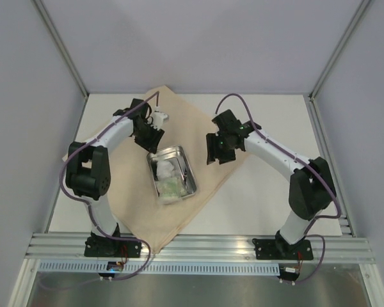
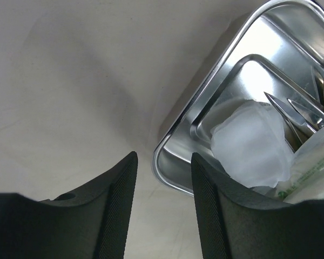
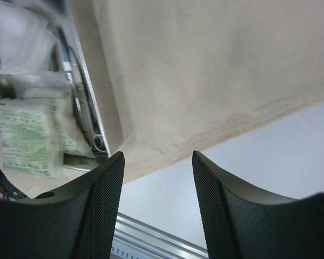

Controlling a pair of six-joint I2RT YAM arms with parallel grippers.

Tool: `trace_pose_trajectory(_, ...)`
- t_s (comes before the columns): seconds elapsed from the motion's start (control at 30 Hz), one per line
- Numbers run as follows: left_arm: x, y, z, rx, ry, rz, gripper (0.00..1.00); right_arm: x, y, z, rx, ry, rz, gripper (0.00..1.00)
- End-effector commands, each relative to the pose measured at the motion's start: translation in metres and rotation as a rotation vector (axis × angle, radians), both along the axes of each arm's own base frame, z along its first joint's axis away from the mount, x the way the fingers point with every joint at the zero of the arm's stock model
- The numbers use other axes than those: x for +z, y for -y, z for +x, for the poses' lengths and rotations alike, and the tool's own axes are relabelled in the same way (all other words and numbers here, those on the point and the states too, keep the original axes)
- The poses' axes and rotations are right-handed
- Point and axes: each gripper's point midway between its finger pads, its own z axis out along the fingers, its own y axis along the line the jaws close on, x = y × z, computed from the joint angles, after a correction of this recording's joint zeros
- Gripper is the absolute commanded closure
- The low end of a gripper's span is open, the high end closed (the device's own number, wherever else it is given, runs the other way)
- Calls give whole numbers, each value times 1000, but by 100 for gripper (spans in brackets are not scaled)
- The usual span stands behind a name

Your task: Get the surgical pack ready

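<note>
The tray (image 1: pixel 179 149) sits on the cloth (image 1: pixel 198 125) on the bench (image 1: pixel 275 192), holding pads (image 2: pixel 251 143) and green packets (image 3: pixel 27 135). The left pincer (image 2: pixel 162 162) hangs open by its far-left corner. The right pincer (image 3: pixel 157 159) is open too, over the cloth's edge.

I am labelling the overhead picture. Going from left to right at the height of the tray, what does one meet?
The left arm's dark elbow → steel tray → right gripper → right arm's dark elbow.
</note>
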Motion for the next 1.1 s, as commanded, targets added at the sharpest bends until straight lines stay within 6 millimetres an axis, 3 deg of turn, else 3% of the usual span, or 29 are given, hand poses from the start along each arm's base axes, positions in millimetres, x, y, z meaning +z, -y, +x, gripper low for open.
trace_pose_trajectory(0.0, 1, 3, 12, -82, 62, 60, 47, -19, 27, 2, -103, 10, -6, 43)
trace_pose_trajectory(0.23, -21, -4, 7, -104, 27, 102, 51, -43, 57, -2, -195, -12, -1, 43)
trace_pose_trajectory(0.33, -27, -9, 8, -78, 30, 127, 60, -53, 65, 4, -248, -19, -3, 43)
trace_pose_trajectory(0.47, -27, -11, 10, -28, 45, 134, 67, -62, 77, 22, -392, -16, 20, 41)
trace_pose_trajectory(0.67, -21, -19, 8, 58, 94, 148, 100, -75, 93, 55, -574, 59, 21, 37)
trace_pose_trajectory(0.77, -19, -26, 1, 111, 102, 159, 100, -84, 96, 66, -629, 68, 2, 36)
trace_pose_trajectory(0.83, -13, -33, 0, 166, 127, 166, 100, -92, 100, 72, -669, 65, -4, 36)
trace_pose_trajectory(1.07, -15, -96, -3, 516, 140, 118, 100, -103, 113, 78, -759, 79, -23, 37)
